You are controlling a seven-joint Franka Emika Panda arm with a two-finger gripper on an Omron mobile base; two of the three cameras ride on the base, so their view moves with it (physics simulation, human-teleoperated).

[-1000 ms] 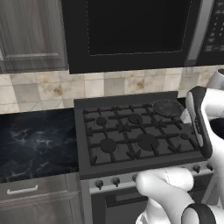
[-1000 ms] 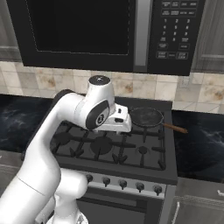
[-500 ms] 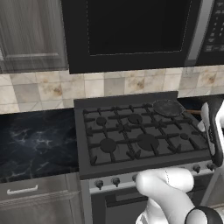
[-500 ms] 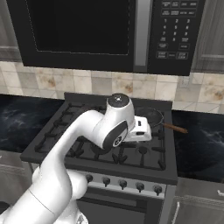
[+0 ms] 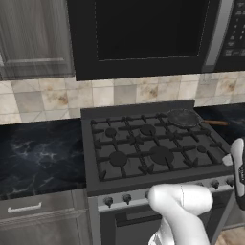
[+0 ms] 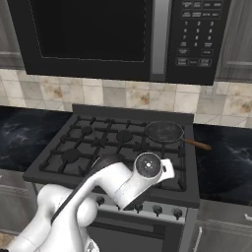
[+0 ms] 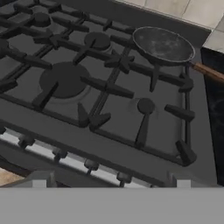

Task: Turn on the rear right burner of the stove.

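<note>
The stove (image 5: 153, 148) stands between two stretches of dark marble counter (image 5: 38, 153), under a black microwave (image 6: 118, 34) and in front of a beige tiled wall (image 5: 57, 98). It is a wide dark-grey range with black grates and six round burners in two rows. Along its front edge runs a silver strip with small dark knobs (image 7: 91, 165).

A round dark-grey pan (image 7: 162, 43) with a brown handle (image 7: 209, 72) sits on the rear right corner of the stove, and its handle points to the right, out over the counter. The pan covers the rear right burner (image 6: 164, 132), so the burner cap itself cannot be seen; only the grate prongs around the pan show. In front of it, the small front right burner (image 7: 145, 105) is bare, and the large front middle burner (image 7: 64, 78) lies to its left.

The arm bends low in front of the stove. In the right base view the white wrist (image 6: 147, 167) is over the front right part of the stove, near the knob strip. In the hand view the camera looks down on the right half of the stove and the knob strip, and the two finger tips (image 7: 39, 183) show only at the bottom edge, wide apart. It is possible to tell from this that the jaws are open; nothing is seen between them.
</note>
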